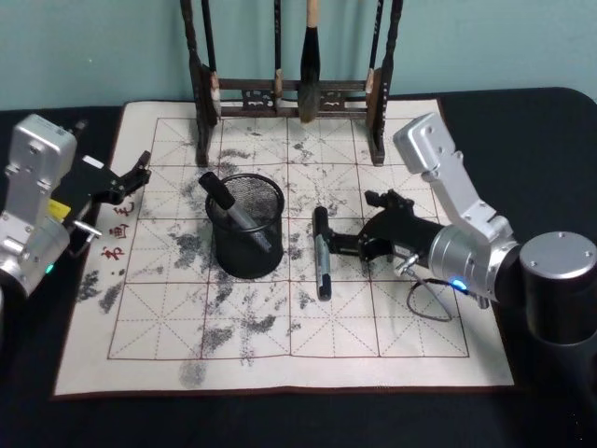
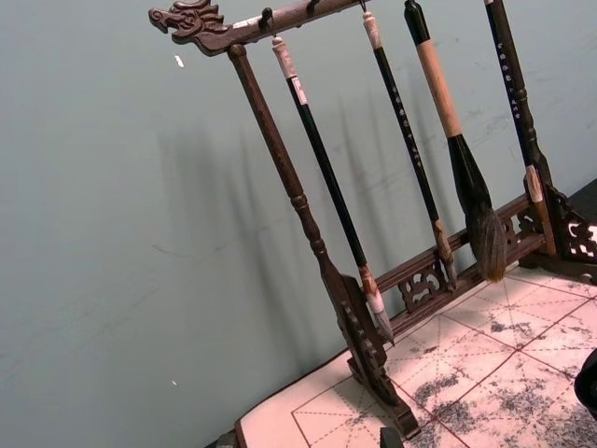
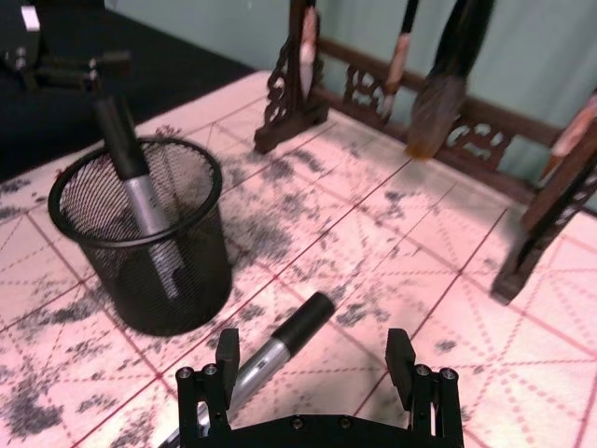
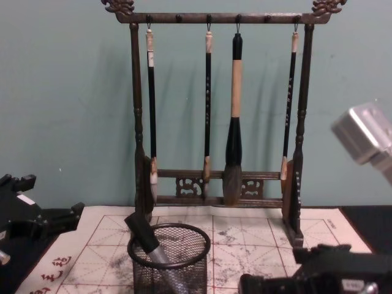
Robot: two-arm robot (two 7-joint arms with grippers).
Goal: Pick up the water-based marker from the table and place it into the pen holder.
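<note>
Two markers are in sight; one lies flat on the mat (image 1: 392, 327), just right of the holder (image 1: 252, 259), and the other stands tilted inside it.

The lying marker (image 1: 322, 254) runs fore and aft, black cap toward the rack (image 1: 289, 93), grey barrel toward the robot; it is near the holder but not touching it. The second marker (image 1: 231, 205) leans cap-up against the holder's rim on the left; the holder is a single black mesh cup, upright, left of the mat's middle.

The right claw (image 3: 312, 343) is low over the mat beside the lying marker; its two fingers (image 3: 399, 359) stand wide apart and clamp nothing; the marker's barrel passes close by one of them, its cap lying in the gap. The left claw (image 1: 135, 175) sits off at the mat's left edge, well apart from holder and markers; whether it is apart or together I cannot tell.

One rack stands at the mat's far edge; four brushes hang from it, three slim (image 4: 208, 104) and one thick (image 4: 234, 128). One ink-stained gridded mat covers the black table (image 1: 550, 131).
</note>
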